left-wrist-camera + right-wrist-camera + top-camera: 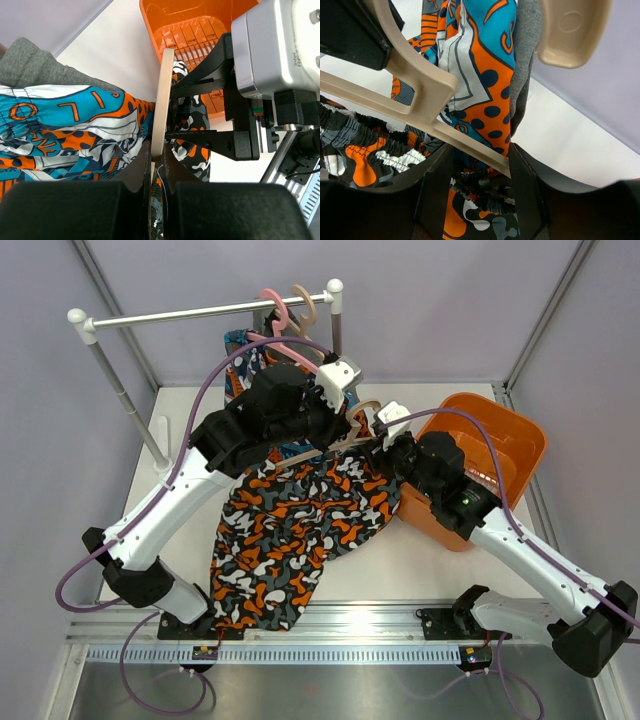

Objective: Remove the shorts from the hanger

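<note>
The camouflage shorts point(290, 530) hang from a beige hanger point(300, 453) held over the table, their lower end lying on the table. My left gripper point(330, 435) is shut on the hanger point(162, 90), with the camouflage waistband pinched just below the fingertips point(159, 150). My right gripper point(385, 445) is open; its fingers straddle the hanger's lower bar point(470, 145) and the bunched camouflage waistband point(365, 150). The blue-orange-white shorts point(65, 125) and the dark grey shorts point(35, 65) hang behind, on the rail.
An orange basket point(520, 435) stands at the right, against my right arm. A white clothes rail point(200, 312) crosses the back with pink and beige hangers point(275, 305); its post stands at the left. Walls enclose the table.
</note>
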